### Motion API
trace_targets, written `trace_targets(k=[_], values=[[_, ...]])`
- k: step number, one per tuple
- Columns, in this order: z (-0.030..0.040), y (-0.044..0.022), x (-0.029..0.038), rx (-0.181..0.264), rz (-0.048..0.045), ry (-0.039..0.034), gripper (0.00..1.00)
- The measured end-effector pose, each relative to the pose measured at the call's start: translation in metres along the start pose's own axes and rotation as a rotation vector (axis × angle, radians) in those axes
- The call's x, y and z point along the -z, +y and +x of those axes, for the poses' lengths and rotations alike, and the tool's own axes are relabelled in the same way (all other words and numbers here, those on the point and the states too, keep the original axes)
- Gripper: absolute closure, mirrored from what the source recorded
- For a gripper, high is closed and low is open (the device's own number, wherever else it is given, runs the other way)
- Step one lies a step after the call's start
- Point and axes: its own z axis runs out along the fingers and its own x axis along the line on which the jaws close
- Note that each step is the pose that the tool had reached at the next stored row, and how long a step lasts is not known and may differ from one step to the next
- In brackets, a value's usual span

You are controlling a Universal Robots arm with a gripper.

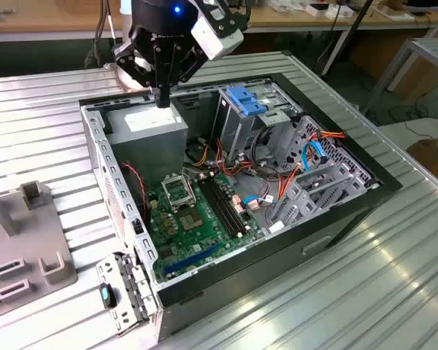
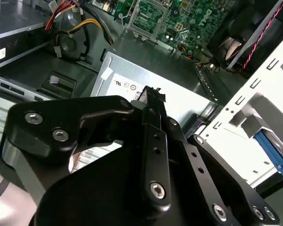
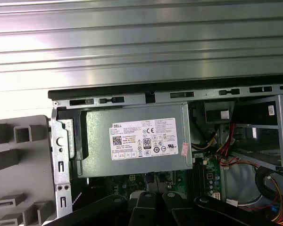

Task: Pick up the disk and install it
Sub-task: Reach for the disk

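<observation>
case wall (image 1: 96, 157): is standing tall along the exterior view's left. I am judging that any reach past it is wanting height first and sideways travel second, so the linkage is not clipping the flange.
power supply (image 1: 147, 125): is lying directly beneath the fingertips, close but apparently not touching. Lifting straight off it is looking safer than sliding across its lid.
gripper (image 1: 163, 97): is hanging tip-down over the power supply's far edge, its fingers (image 2: 153, 141) pressing together and gripping nothing. For the pick-up they are needing to be spreading before descending, squared to their target's long sides.
drive cage (image 1: 237, 127): is standing toward the exterior view's right, carrying a blue bracket (image 1: 244, 98) on top, well apart from the gripper.
disk (image 2: 275, 153): in the second wrist view a blue edge with a dark body beside it is showing beyond the case wall, on its outer side. I am taking this for the disk, though little of it is showing. It is lying apart from the fingers, untouched, with the wall between.
</observation>
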Motion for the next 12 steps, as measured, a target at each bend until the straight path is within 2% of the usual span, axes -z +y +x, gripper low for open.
trace_targets(k=[12], values=[[0.0008,0.0,0.0,0.0,0.0,-0.0001,0.89]])
